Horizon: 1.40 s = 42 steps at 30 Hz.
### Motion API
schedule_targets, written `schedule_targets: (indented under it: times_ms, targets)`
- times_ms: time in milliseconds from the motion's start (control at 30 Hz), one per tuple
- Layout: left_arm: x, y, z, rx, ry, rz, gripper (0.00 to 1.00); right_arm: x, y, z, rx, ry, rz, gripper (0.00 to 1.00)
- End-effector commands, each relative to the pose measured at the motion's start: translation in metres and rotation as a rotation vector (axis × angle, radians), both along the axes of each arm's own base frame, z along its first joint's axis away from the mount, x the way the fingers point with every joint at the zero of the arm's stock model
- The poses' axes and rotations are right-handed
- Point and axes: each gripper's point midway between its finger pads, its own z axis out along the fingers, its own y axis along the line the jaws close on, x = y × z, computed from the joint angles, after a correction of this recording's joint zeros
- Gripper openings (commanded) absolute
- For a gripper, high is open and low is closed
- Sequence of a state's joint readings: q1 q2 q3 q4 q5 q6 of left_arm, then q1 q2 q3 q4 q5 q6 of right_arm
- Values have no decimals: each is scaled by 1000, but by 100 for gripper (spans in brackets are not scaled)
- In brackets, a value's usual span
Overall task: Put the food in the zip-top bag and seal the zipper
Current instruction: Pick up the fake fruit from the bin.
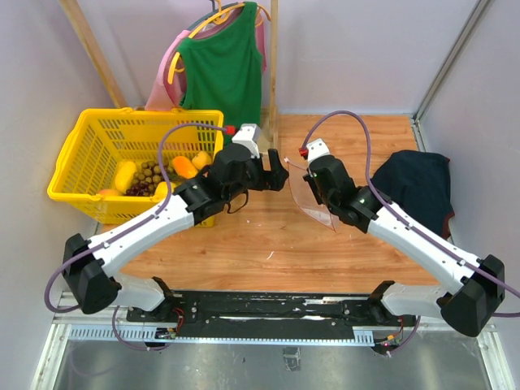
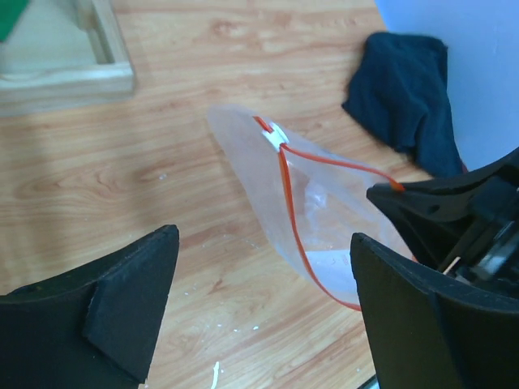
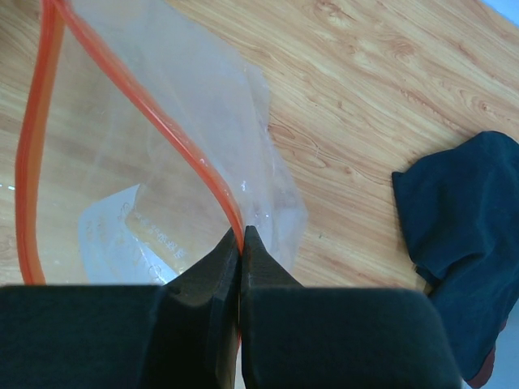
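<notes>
Your left arm (image 1: 154,223): white shell links, black joint housings, black shoulder block.
Your right arm (image 1: 414,240): the same white links and black joints.
Cables (image 1: 193,124): you see a purple-grey one looping along each arm.
Wrist boxes (image 1: 246,136): white, each with a red cap.
Jaws: matte black, blocky wedges.

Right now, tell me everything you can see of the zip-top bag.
The zip-top bag is clear, crinkly plastic with a faint white printed panel. Its red-orange zipper gapes in a loop, so the mouth is open, with a small white slider at one end. It looks empty. The right gripper is pinched shut on the rim, holding it over the wooden table; whether its lower end rests there I cannot tell.
</notes>
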<state>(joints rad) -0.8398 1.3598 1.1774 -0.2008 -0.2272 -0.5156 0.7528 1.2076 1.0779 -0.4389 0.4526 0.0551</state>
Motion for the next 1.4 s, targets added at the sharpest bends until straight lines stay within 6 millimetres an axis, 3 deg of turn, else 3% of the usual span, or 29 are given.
schedule_targets:
  times_ms: [0,300,500,633,1067,1367]
  targets:
    - [7,32,39,20,-71,80,92,2,5,10,18,-16,1,1]
    - [15,107,75,105,-159,248,94,3,5,6,1,-6,5,1]
    - [35,176,70,238,-64,446,99,1,11,4,12,12,34,1]
    - [44,203,66,214,-20,498,99,2,11,2,4,13,36,1]
    - [67,265,-2,241,186,569,99,1,12,1,1,19,45,1]
    - [73,277,-62,259,333,545,95,1,14,-2,1,26,51,1]
